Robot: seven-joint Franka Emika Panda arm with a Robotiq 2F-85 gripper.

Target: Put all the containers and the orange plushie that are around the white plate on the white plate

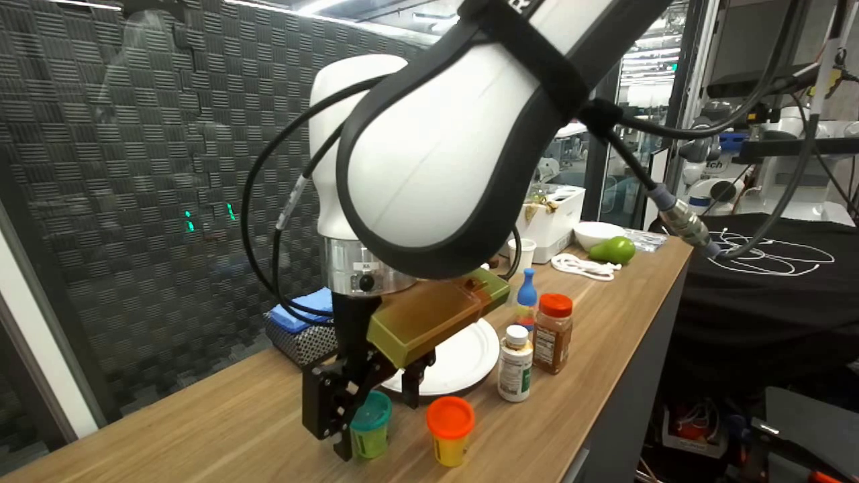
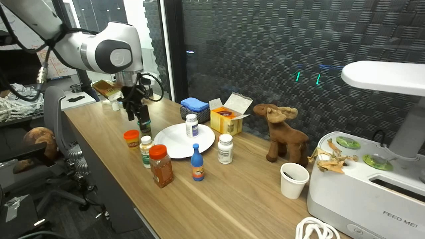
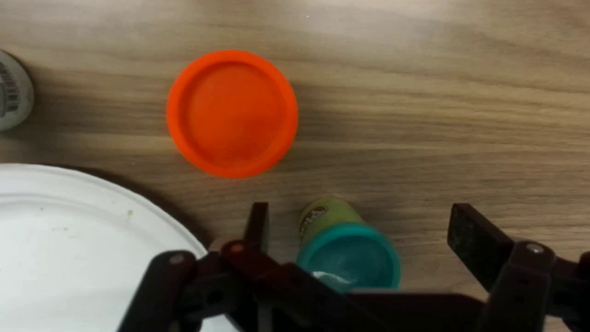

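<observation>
The gripper is standing wide over the wood-grained counter, its 2 fingers flanking the green cup with gaps showing on both sides; its dark body is covering a little of that cup. The orange cup is standing just beside, and the wrist view's edge is cutting off the white plate. In an exterior view, the arm is standing in the way, hiding some of that plate. A blue-labelled bottle is standing on the plate; around it, a white-capped bottle, a red-capped jar, a slim blue bottle and a white bottle are standing on the counter. Farther off, a yellow box, a brown toy moose, a paper cup and a white planter are lining the counter. Behind, a dark textured wall is rising; lab equipment is crowding the background.
</observation>
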